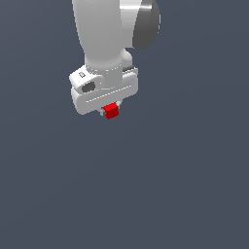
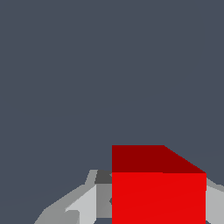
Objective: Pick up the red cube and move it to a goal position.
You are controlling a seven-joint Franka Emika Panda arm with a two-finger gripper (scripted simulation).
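Observation:
The red cube (image 1: 112, 111) is a small bright red block held just under the white gripper body, in the upper middle of the exterior view. My gripper (image 1: 111, 112) is shut on it, with grey fingertips showing at either side of the cube. In the wrist view the red cube (image 2: 158, 192) fills the space between the grey fingers (image 2: 87, 203), its darker shaded side facing away. No goal marker shows in either view.
A plain dark grey-blue background surrounds the arm in both views. The white arm link and its grey joint cap (image 1: 148, 22) rise above the gripper.

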